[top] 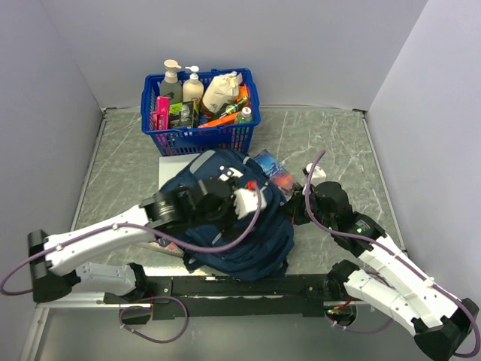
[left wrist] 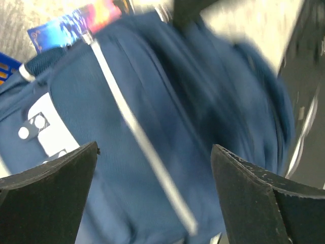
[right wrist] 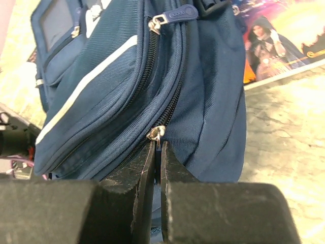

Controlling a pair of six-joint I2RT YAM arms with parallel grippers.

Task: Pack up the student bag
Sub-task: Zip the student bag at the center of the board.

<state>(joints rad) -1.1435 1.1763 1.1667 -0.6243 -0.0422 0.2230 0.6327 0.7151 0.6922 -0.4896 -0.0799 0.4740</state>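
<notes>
The student bag (top: pixel 233 226) lies mid-desk (top: pixel 331 143), its long axis running toward the blue basket (top: pixel 199 139) of bottles. The right pincer (right wrist: pixel 157 147), nearly closed, nips the zipper pull (right wrist: pixel 155 134) on the bag's right flank, and the zip climbs away from it. The left pincer (left wrist: pixel 155 157) hovers wide above the front panel. A picture book (top: pixel 272 171) lies at the bag's far end; I cannot tell whether it is inside.

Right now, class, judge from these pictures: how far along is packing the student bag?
Done: nothing visibly packed; the student bag looks zipped. In hand: right gripper pinches a zipper pull; left gripper hovers open above. Left: the book lies outside, the basket is full.
</notes>
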